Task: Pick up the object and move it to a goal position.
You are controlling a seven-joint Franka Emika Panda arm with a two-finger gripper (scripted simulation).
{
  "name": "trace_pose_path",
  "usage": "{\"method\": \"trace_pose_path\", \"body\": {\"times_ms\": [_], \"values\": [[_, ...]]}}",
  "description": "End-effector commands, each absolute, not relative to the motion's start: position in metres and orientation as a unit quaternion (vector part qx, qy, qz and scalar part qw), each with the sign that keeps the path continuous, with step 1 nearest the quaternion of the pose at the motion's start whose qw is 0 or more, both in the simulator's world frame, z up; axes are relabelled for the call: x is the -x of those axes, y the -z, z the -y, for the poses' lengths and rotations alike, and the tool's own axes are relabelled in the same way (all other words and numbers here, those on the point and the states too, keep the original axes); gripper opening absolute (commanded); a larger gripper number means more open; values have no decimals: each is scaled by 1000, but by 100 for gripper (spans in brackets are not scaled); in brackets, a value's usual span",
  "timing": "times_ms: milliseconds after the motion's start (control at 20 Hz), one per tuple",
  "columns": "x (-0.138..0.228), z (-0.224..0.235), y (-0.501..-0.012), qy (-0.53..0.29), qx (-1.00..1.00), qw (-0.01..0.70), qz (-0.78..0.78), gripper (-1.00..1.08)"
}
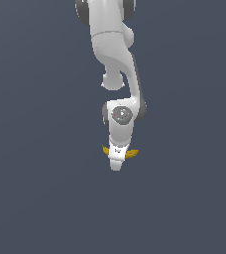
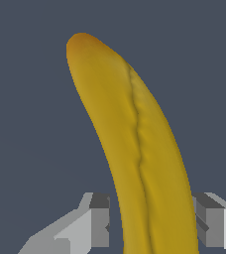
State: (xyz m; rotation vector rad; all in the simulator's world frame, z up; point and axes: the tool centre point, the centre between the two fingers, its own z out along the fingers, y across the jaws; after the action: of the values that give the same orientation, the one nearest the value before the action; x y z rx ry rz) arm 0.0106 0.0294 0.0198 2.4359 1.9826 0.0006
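The object is a curved yellow banana with a brownish tip. In the wrist view it runs lengthwise between my two grey fingers, which stand close against its sides near its middle. In the exterior view only the banana's two ends stick out either side of the white gripper, which points straight down over its middle. The gripper is shut on the banana. The exterior view does not show whether the banana rests on the surface or hangs just above it.
A plain dark blue-grey surface fills both views. The white arm reaches down from the top of the exterior view. No other object and no goal marker shows.
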Motion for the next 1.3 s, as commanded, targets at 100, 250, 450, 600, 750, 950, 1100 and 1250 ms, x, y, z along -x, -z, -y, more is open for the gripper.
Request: {"method": "trace_pose_path", "body": {"times_ms": [100, 250, 450, 600, 750, 950, 1100, 1250], "values": [[-10, -30, -19, 0, -775, 0, -631, -100], [-10, -30, -19, 0, -775, 0, -631, -100], [-11, -29, -20, -1, -776, 1, -631, -100], [-10, -29, -23, -1, -776, 1, -631, -100], [-7, -29, -31, -1, -776, 1, -631, -100], [-2, -28, -46, 0, -775, 1, -631, -100], [4, -27, -63, 0, -775, 1, -631, -100], [12, -27, -84, 0, -775, 2, -632, -100]]}}
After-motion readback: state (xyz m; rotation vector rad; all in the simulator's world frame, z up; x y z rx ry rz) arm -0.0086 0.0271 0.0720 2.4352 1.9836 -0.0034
